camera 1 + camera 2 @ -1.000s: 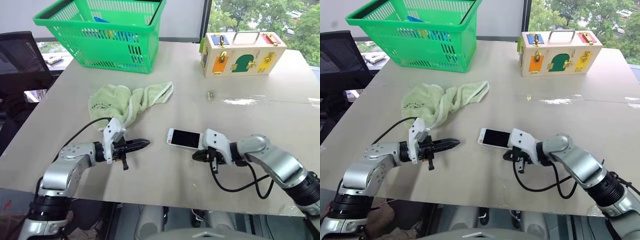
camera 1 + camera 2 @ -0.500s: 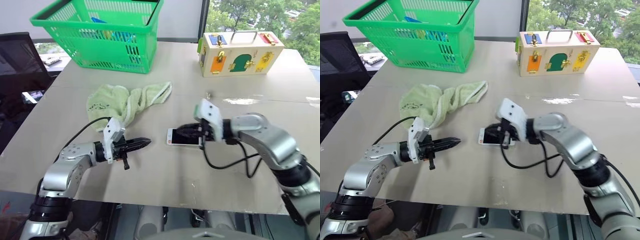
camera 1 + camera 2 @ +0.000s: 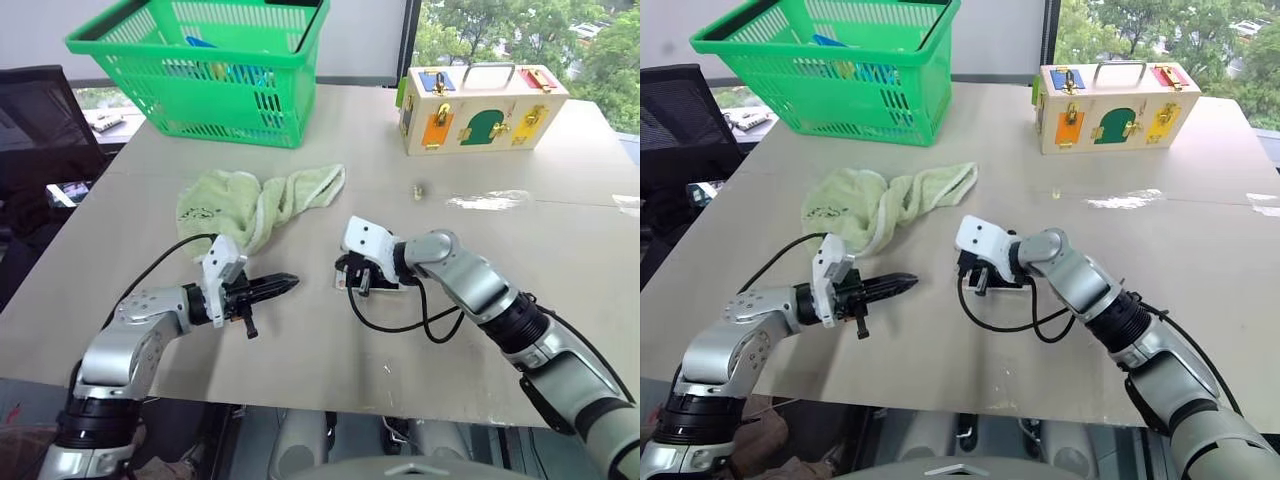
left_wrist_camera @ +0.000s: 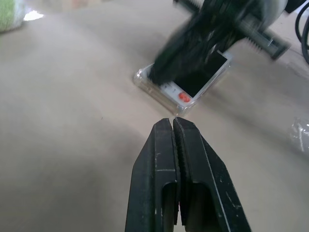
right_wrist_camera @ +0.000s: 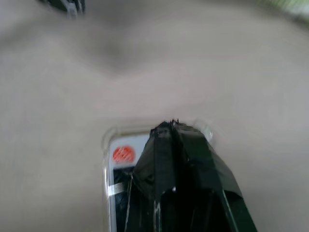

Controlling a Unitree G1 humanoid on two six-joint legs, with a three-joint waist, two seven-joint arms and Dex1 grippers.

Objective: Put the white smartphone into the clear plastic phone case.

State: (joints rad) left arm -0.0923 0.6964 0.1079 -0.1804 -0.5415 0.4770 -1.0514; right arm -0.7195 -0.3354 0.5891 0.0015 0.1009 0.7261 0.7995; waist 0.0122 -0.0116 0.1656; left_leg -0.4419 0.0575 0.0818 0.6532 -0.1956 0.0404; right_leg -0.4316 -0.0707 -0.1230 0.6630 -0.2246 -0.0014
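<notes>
The white smartphone (image 4: 199, 81) lies flat mid-table, black screen up, a red dot on its white end (image 5: 124, 154). A rim of the clear plastic phone case (image 4: 153, 94) shows around that end (image 5: 107, 140). My right gripper (image 3: 347, 274) is shut and reaches across the phone from the right. Its tips (image 5: 170, 124) are over the phone's left end and hide most of it in the head views. My left gripper (image 3: 290, 282) is shut and empty. It hovers low a short way left of the phone, pointing at it (image 4: 173, 121).
A green towel (image 3: 250, 205) lies crumpled behind the left gripper. A green basket (image 3: 200, 70) stands at the back left and a wooden latch box (image 3: 485, 105) at the back right. A small object (image 3: 420, 188) sits near the middle. A black chair (image 3: 40, 110) stands off the left edge.
My right gripper rose from the phone's right end, swung left over it and now sits low on its left end. The left gripper stayed put, but the phone turned slightly.
</notes>
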